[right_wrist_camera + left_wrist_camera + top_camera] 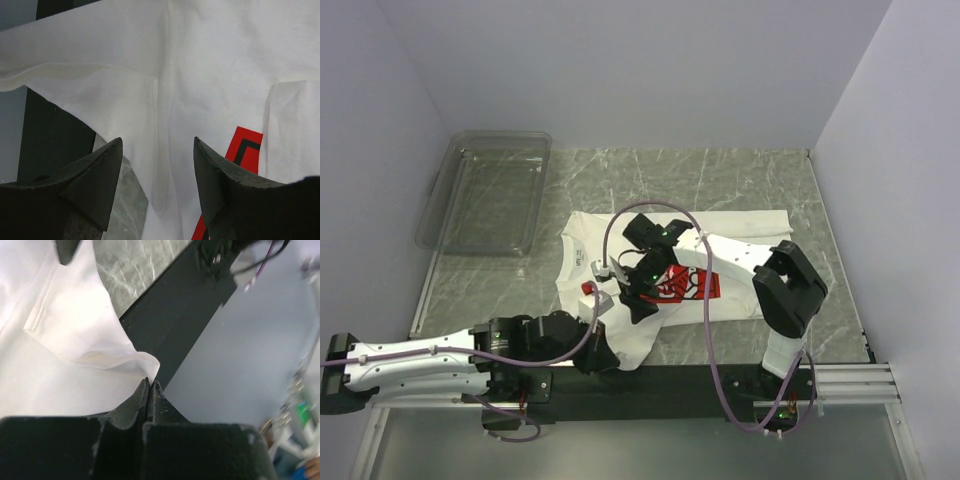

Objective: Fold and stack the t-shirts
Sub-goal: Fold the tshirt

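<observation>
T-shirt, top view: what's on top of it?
The right gripper, open, hangs over the t-shirt, above its red print. Its arm hides much of the print and the cloth beneath. The left gripper is shut on the shirt's near edge.

Nothing legible: the t-shirt's (740, 255) red print (706, 288) and neck label (576, 259) are too small.

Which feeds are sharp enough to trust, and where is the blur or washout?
Top external: evenly lit, sharp, only soft shadows. Left wrist: t-shirt fold crisp, right edge of frame smeared. Right wrist: fabric bright but seams readable, near fingers dark and slightly soft.
</observation>
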Robot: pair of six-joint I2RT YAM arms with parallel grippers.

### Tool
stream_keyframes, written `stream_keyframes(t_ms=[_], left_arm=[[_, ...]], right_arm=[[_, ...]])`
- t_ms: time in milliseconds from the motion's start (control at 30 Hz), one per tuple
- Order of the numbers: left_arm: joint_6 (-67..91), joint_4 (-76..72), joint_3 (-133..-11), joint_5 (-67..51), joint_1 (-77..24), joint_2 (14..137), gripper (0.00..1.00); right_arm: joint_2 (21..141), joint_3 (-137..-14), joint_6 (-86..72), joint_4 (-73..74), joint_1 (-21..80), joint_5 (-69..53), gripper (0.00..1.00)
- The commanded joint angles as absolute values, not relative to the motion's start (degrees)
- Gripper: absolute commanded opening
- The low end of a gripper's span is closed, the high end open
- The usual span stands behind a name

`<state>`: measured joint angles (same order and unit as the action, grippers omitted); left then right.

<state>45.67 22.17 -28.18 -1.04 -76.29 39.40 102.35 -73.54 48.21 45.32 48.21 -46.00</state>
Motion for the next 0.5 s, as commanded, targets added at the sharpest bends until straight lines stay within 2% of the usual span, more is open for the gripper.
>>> stream_keyframes(t_ms=[0,267,467], left_arm=[[59.05,21.52,-27.43,8.41,-78.83,35.95,0.01],[65.21,25.57,-26.1,8.35,-79.36,37.61,0.01],[67.14,25.4,-25.58,7.47,-80.68,40.08,0.01]], right_arm=[[102.92,-73.04,47.64,44.92,50.26,-44.48,0.66],[106.17,-72.86,45.35,42.28,56.16,-38.94,0.65],[107.23,-70.58,44.83,40.17,58.0,-34.19,0.6]])
